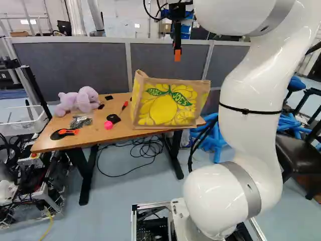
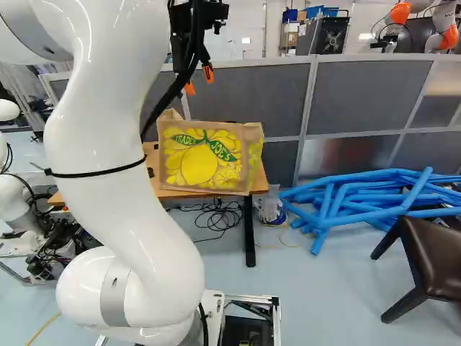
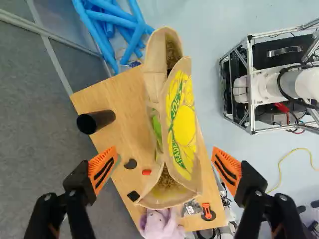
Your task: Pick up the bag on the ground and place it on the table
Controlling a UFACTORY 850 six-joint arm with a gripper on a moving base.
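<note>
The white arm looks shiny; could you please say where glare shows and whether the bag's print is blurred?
Left base view: soft highlights on the arm; right base view: thin bright streaks along it; all three views: the bag's print readable.

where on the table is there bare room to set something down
Bare tabletop shows between the bag and black cylinder, and between the orange-handled cutter and pink roll. Crowded: around the plush toy, pouch of small parts and cutter.
</note>
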